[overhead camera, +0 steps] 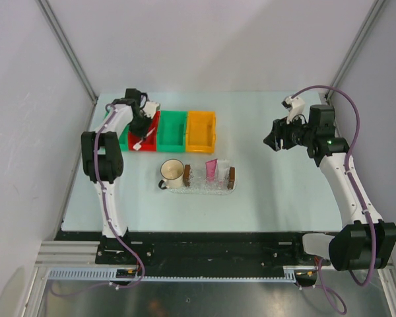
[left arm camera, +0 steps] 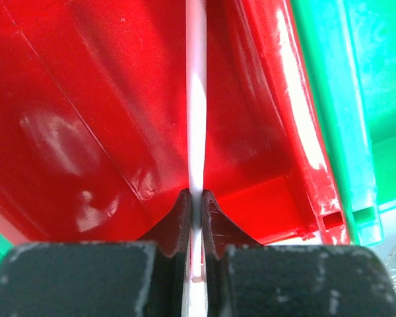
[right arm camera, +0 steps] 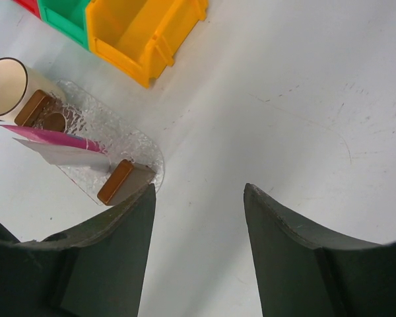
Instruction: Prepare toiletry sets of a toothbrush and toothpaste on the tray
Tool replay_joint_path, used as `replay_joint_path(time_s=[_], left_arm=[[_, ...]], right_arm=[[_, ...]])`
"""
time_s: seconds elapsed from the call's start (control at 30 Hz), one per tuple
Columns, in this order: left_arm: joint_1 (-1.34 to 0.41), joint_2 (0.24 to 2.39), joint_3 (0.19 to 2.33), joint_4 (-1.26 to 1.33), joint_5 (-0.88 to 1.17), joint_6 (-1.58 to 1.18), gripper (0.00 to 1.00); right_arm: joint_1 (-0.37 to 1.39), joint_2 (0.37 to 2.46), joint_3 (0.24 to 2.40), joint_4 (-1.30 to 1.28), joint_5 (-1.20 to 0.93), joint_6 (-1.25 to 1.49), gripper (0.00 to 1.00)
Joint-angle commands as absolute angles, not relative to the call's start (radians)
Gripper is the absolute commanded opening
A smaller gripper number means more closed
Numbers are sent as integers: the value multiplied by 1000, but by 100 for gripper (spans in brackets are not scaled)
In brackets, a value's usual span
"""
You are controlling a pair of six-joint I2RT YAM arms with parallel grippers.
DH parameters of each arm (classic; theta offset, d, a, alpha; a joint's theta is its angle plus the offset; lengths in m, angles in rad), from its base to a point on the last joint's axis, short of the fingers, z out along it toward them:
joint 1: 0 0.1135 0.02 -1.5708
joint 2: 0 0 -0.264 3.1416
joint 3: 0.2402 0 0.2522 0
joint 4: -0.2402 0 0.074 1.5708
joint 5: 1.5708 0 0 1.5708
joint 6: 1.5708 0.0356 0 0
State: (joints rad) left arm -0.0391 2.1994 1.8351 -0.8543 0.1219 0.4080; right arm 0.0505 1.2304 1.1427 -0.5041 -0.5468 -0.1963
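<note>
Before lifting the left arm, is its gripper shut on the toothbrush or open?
Shut on it. In the wrist view the left gripper presses both sides of the white toothbrush, no gap, over the red bin.

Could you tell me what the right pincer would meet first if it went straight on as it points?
Probably the bare table, beside the tray; nothing else lies ahead of the right pincer, though depth is unclear.

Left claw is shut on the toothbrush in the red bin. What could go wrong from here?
The left claw pinches the toothbrush with a long stretch sticking out; it may pivot or slip.
It could catch the red bin wall on lifting.
Placing it might knock the toothpaste on the tray.
</note>
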Motion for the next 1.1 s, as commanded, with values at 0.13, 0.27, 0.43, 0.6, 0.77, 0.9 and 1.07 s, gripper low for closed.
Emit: replay_joint_path(time_s=[0.13,0.27,0.43,0.6,0.77,0.9,1.07], left_arm=[[-32,2089,1864,-844,80,376,2],[-32,2065,1855,-844,51,367,0],[-32,2008,1845,-844,31,371,0],[-32,1885,1829,-845,66,388,0],[-37,1732,1737,-847,207,433,0],[-69,1582,1652,-859,288,475,0],[-191,1453,1566,-896,328,518,0]], right_arm=[[46,1221,1143,-502,-569,-210,61],[46,1218,1143,-502,-572,-212,61],[45,1215,1143,-503,-577,-212,61],[52,1207,1143,-492,-609,-216,61],[109,1163,1146,-472,-612,-277,65],[236,1143,1184,-494,-490,-368,66],[456,1111,1215,-448,-228,-498,68]])
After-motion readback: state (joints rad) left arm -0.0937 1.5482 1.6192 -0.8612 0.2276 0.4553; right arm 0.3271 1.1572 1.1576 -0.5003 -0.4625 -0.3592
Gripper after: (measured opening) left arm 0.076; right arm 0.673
